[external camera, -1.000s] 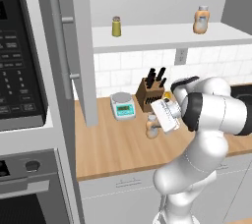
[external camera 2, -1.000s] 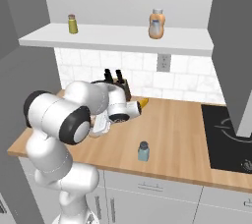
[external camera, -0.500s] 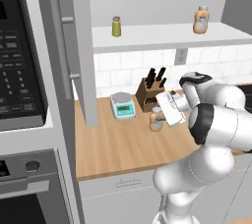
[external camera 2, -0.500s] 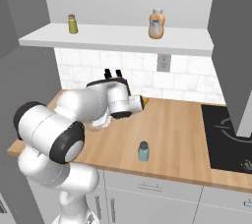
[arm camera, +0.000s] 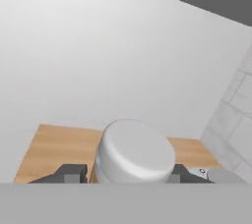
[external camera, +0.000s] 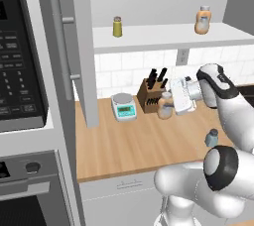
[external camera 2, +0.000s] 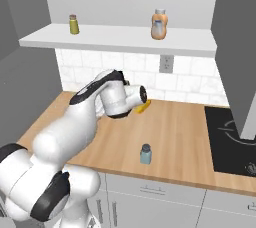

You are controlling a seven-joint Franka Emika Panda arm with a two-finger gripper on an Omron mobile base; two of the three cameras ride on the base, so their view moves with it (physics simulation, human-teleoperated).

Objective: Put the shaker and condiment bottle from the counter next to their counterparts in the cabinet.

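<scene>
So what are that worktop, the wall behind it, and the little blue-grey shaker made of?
The counter looks like pale wood with a matte finish: plank seams and grain streaks run along it. The backsplash reads as glossy white ceramic tile, with grey grout lines in a brick pattern. The shaker may be tinted glass or plastic under a darker cap; it is too small to tell.

The arm point(external camera: 225, 116) is glossy white, built of rounded, bulbous links with dark grey joint bands and round dark caps; the pincer point(arm camera: 125, 175) has small dark fingertips.
</scene>
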